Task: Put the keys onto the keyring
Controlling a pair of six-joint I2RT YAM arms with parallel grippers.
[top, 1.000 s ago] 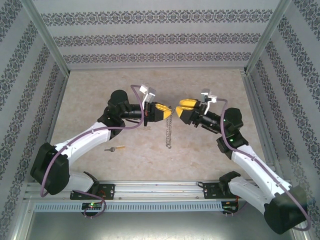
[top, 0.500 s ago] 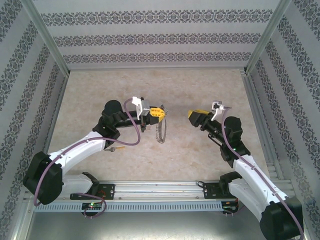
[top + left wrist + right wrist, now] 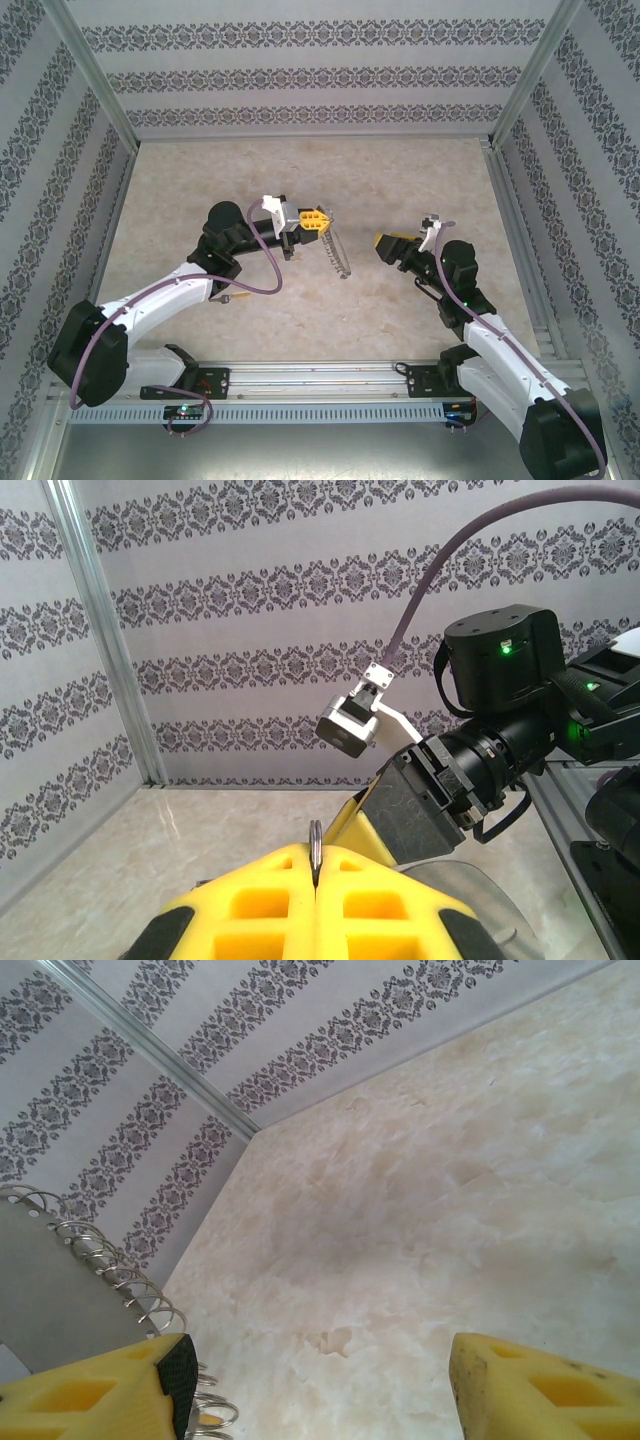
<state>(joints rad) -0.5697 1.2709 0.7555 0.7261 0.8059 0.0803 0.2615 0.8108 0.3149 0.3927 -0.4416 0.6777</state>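
- While the left claw is clamped shut on the keyring, the coiled grey loop hangs from its yellow tips as a narrow strand. Its long axis slants from far left at the claw to near right at the free end.
- Seen from the left wrist, the left claw pinches a thin sliver of the keyring edge-on, standing straight up between the closed fingers.
- Whether the strand's lower end touches the table I cannot tell.
- The right claw is spread open and empty, just right of the keyring and apart from it, pointing left. From its own wrist, the right claw has its fingers wide apart, with the keyring coiling beside the left one.
- The key lies flat at near left, close against the left arm, well apart from the keyring; which way it points is too small to tell.
- The table is pale, marbled beige. Walls with dark patterned bands close the left, far and right sides.
- Open tabletop runs from the claws to the far wall — the near edge carries a metal rail with both arm bases.
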